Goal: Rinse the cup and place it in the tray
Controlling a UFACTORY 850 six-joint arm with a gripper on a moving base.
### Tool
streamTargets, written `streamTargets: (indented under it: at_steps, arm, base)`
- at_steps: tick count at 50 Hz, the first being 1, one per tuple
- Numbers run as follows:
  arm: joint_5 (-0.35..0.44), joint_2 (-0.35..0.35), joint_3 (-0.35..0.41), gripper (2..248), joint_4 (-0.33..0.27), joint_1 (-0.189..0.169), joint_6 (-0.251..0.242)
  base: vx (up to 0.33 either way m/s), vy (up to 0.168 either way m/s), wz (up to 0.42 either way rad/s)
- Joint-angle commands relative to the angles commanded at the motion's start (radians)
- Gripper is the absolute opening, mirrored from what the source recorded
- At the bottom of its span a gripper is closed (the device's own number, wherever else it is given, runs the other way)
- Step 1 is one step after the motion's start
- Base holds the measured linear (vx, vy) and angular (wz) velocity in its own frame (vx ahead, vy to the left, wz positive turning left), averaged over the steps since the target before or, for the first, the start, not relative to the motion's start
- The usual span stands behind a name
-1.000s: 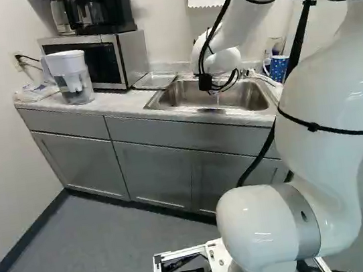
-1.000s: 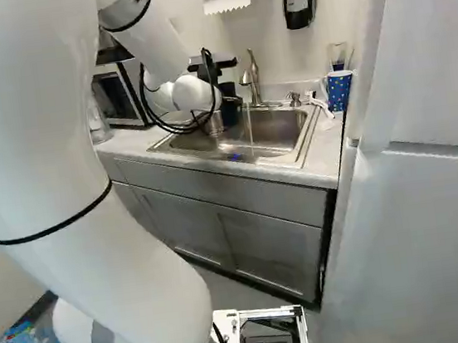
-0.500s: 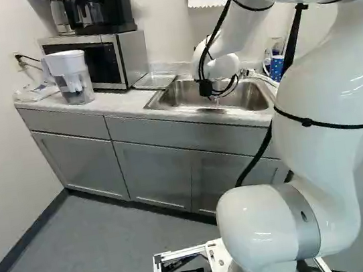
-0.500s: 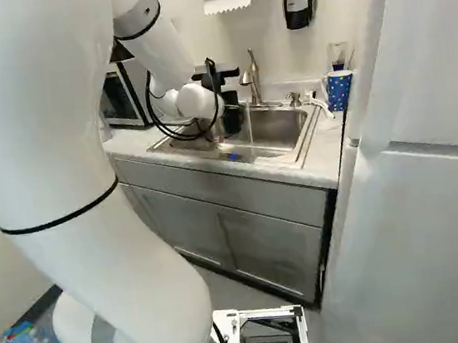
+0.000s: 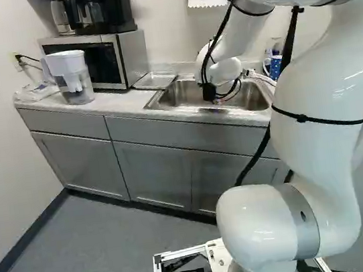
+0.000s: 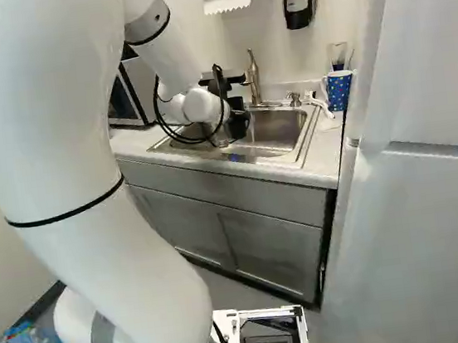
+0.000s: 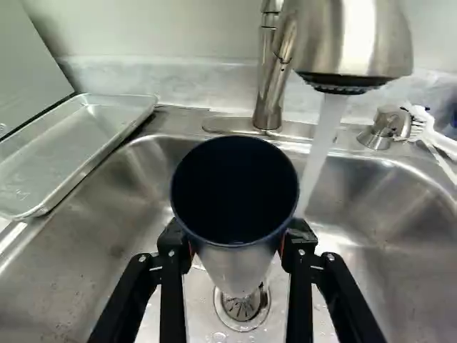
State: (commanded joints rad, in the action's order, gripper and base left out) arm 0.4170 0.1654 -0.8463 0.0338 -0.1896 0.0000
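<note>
Over the sink (image 6: 279,138) hangs my gripper (image 6: 238,120) in the right base view, beside the faucet. In the wrist view the gripper (image 7: 237,244) is shut on a cup (image 7: 232,193), dark inside and silvery outside, with a finger against each side. The cup's open mouth faces the camera. From the faucet head (image 7: 353,39) a water stream (image 7: 323,139) falls close beside the cup's rim; I cannot see any water entering it. The shallow metal tray (image 7: 68,153) lies on the counter at the sink's edge.
A soap pump (image 7: 382,128) and a white brush (image 7: 432,132) are behind the sink. A blue dotted mug (image 6: 338,89) stands near the tall white cabinet (image 6: 433,197). The microwave (image 5: 100,59) and a water pitcher (image 5: 72,77) stand beyond the tray.
The arm has shifted, carrying the gripper toward the right of the right base view, toward the faucet's water stream. The base has stayed in place.
</note>
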Motion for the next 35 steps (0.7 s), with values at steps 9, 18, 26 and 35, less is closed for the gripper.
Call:
streamTargets:
  at_steps: [9,18,26,35]
  arm:
    - [0.000,0.000,0.000,126,0.000,-0.020,0.000]
    - [0.000,0.001,-0.001,126,0.000,-0.040,0.000]
    - [0.000,0.002,-0.002,126,0.000,-0.044,0.000]
    - [0.000,0.002,-0.002,126,0.000,-0.044,0.000]
  base:
    - [0.000,0.000,0.000]
    - [0.000,0.000,0.000]
    - [0.000,0.000,0.000]
    - [0.000,0.000,0.000]
